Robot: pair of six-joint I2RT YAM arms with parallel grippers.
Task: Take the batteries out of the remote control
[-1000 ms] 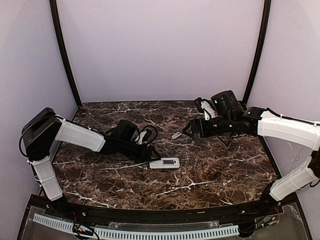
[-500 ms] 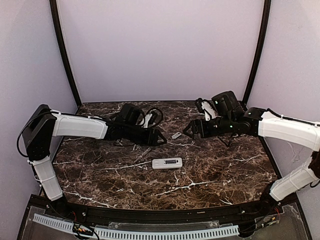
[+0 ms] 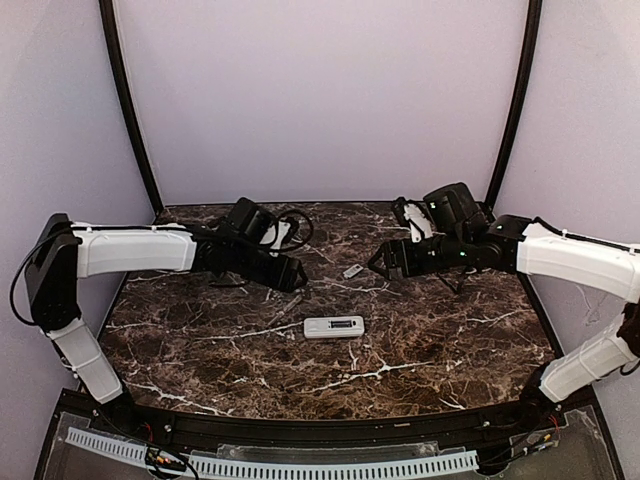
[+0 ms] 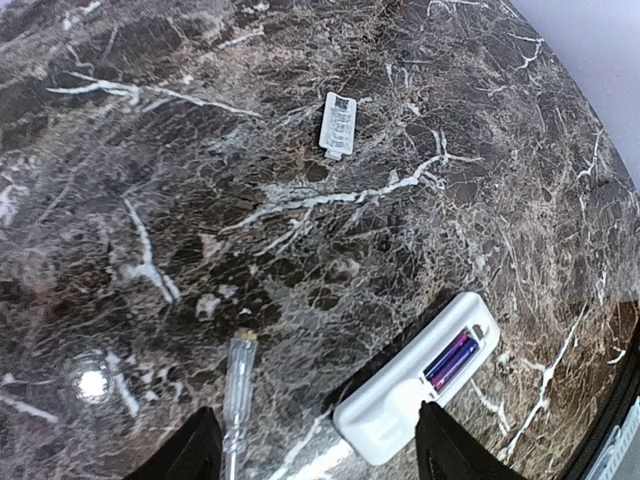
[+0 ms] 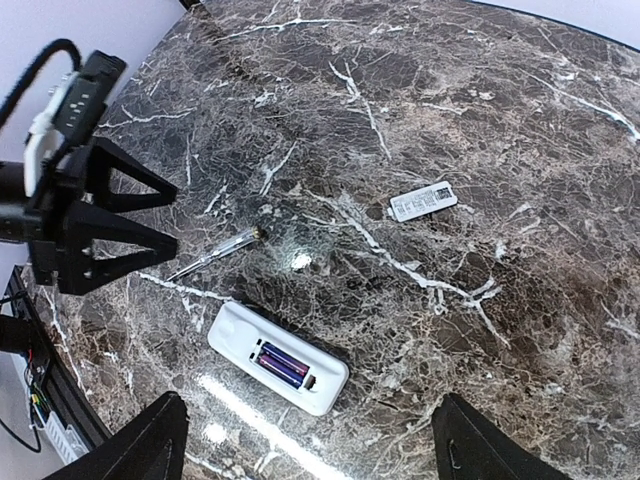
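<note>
The white remote control (image 3: 333,326) lies back up on the marble table, its battery recess uncovered. Two batteries (image 4: 455,360) sit side by side in the recess, showing purple and reddish; they also show in the right wrist view (image 5: 285,364). The remote shows in the left wrist view (image 4: 400,405) and the right wrist view (image 5: 240,340). My left gripper (image 3: 297,279) is open and empty, above the table behind and left of the remote (image 4: 320,455). My right gripper (image 3: 376,262) is open and empty, hovering behind and right of the remote (image 5: 310,440).
The pale-grey cover piece (image 3: 352,270) lies flat on the table just before my right gripper (image 4: 339,124) (image 5: 423,203). A slim clear-handled screwdriver (image 3: 285,308) lies left of the remote (image 4: 235,400) (image 5: 215,252). Dark curved frame posts stand at both back corners.
My left gripper has drawn back from the remote's left end toward the back left. The screwdriver now lies in the open on the table. The right arm has not moved.
</note>
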